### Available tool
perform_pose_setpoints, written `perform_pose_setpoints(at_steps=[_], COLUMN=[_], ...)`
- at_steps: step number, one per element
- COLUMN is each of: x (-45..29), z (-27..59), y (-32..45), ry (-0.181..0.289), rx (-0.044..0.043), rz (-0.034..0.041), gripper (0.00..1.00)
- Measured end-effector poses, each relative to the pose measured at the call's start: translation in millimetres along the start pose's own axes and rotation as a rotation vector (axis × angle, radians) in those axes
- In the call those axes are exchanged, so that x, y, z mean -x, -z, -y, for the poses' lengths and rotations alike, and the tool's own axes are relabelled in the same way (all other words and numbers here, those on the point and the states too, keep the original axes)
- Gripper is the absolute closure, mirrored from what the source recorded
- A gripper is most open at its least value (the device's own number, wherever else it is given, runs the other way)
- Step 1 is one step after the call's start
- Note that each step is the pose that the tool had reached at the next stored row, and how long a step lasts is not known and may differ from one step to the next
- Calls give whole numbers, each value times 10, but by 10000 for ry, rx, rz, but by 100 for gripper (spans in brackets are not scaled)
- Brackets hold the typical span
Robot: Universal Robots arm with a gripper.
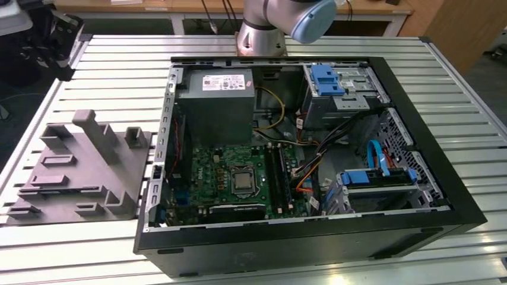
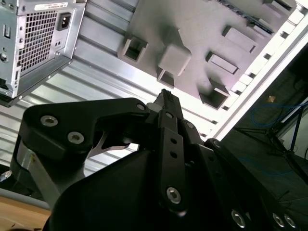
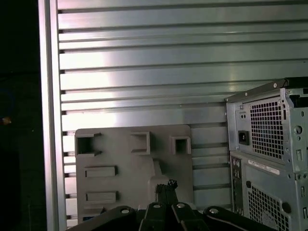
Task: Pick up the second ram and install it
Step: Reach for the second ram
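My gripper [image 2: 166, 94] is shut with nothing between its fingertips. It hangs high over the slatted table, and its tip [image 3: 168, 184] points toward the grey moulded fixture [image 3: 134, 163]. The open computer case [image 1: 309, 160] lies on its side, with the green motherboard [image 1: 230, 172] inside. Two long dark strips [image 1: 277, 169] run beside the processor socket where the memory slots are. I cannot tell whether the second ram is one of them. A thin dark stick, like a ram module, sits in the fixture's long slot in the second wrist view.
The grey fixture [image 1: 79, 172] sits at the exterior view's left of the case. The arm's base [image 1: 262, 29] stands behind the case. Inside are a power supply [image 1: 215, 101], blue drive brackets [image 1: 326, 80], and orange and blue cables [image 1: 372, 160]. The case's rear panel [image 3: 269, 154] is close to the fixture.
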State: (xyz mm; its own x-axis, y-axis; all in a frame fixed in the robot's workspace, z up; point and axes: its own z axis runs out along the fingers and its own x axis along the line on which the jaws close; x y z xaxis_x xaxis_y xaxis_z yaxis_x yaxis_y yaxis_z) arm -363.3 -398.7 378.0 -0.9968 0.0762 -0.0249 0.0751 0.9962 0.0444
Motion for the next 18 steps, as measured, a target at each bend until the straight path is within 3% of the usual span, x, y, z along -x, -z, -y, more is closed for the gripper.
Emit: perform_pose_setpoints(at_steps=[9, 18], x=[-161, -259], z=[138, 290], y=[-80, -140], ry=[0, 0], rx=[0, 1], rz=[-1, 1], gripper=[90, 90])
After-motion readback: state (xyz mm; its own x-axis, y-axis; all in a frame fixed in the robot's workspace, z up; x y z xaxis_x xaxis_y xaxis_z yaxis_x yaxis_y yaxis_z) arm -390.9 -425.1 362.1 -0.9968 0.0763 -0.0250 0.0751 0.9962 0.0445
